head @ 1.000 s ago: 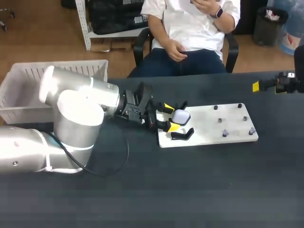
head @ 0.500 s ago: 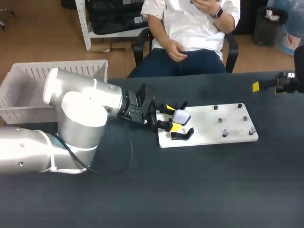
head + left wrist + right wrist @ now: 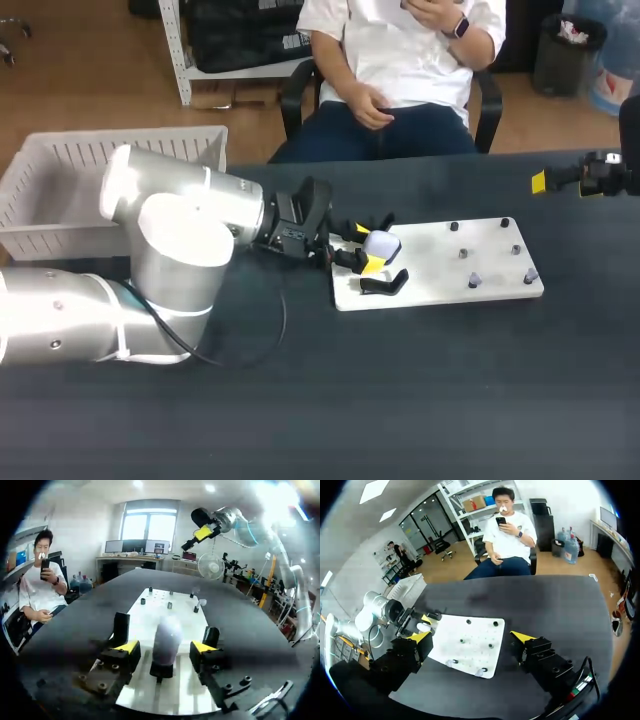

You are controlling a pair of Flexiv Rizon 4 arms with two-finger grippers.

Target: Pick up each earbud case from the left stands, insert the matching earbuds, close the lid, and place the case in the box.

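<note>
Table (image 3: 420, 400): dark top; a white board (image 3: 440, 268) lies flat on it, right of centre.
Earbud case (image 3: 168, 636): white, rounded, lid shut; stands upright on a small black stand (image 3: 161, 670) at the left end of the board.
Side holders (image 3: 384, 284): black holders on the board, one on each side of the case, both apart from it.
Left arm (image 3: 180, 225): comes in from the left, low over the table, wrist at the board's left edge.
Left gripper (image 3: 165, 649): open. One yellow tip on each side of the case, level with its lower half; a gap shows on both sides, so no contact.
Pegs (image 3: 516, 249): several short dark pegs on the right half of the board. Two near the front edge carry small pale pieces, too small to identify.
Right gripper (image 3: 471, 637): fingers spread wide, nothing between them; held above the far right of the table, well apart from the board.
Box (image 3: 60, 190): white slatted basket at the table's far left corner, behind the left arm.
</note>
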